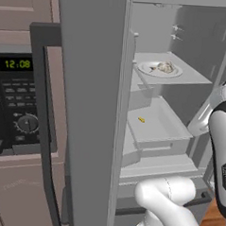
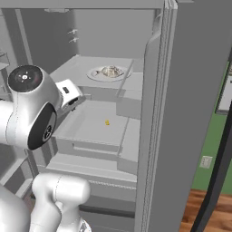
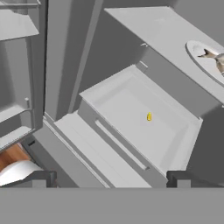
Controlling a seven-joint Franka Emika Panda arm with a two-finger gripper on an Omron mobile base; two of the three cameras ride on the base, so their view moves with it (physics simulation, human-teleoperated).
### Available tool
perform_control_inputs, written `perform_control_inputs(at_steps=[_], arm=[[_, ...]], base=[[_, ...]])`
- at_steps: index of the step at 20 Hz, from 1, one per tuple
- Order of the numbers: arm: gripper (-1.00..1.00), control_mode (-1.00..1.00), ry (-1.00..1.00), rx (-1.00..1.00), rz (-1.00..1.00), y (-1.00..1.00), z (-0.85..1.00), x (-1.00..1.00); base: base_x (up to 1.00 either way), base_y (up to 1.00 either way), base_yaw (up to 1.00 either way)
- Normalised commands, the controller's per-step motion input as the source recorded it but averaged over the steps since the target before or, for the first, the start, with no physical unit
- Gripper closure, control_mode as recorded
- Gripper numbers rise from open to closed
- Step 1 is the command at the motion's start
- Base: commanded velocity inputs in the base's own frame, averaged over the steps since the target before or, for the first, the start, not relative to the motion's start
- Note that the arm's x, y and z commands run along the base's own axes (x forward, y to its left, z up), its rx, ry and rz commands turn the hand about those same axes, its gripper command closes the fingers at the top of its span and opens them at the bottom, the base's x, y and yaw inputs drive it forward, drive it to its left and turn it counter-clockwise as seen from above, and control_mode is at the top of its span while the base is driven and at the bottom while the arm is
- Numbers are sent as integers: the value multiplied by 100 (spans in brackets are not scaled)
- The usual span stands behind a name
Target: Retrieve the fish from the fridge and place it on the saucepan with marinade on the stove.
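The fridge (image 1: 86, 108) stands open, its pale grey shelves bare to all views. The fish (image 1: 166, 67), a small grey-beige lump, lies on a white plate (image 1: 148, 69) on an upper shelf; it shows again in the right base view (image 2: 111, 70) and at the right edge of the hand view (image 3: 220, 61). My gripper (image 3: 111, 180) is open with nothing between its fingertips (image 3: 43, 178). It hovers in front of the fridge, below and to the left of the fish's shelf, and looks down into a shallow drawer tray (image 3: 131, 100). The saucepan, marinade and stove are out of view.
A tiny yellow speck (image 1: 141, 120) lies in the drawer tray under the plate's shelf. A black-fronted microwave (image 1: 16, 104) sits left of the fridge, a dark door frame (image 1: 41, 120) jutting beside it. The fridge's right door (image 2: 195, 90) stands open, with wooden floor (image 2: 204, 213) beyond.
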Motion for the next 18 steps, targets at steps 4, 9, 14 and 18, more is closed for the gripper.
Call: perform_control_inputs(at_steps=[4, 9, 14, 18], arm=[[-100, 100, 0, 0, 0, 0, 0, 0], [-100, 100, 0, 0, 0, 0, 0, 0], [-100, 100, 0, 0, 0, 0, 0, 0], [-100, -100, 0, 0, 0, 0, 0, 0]], base=[[91, 0, -4], [71, 0, -3], [10, 0, 0], [0, 0, 0]])
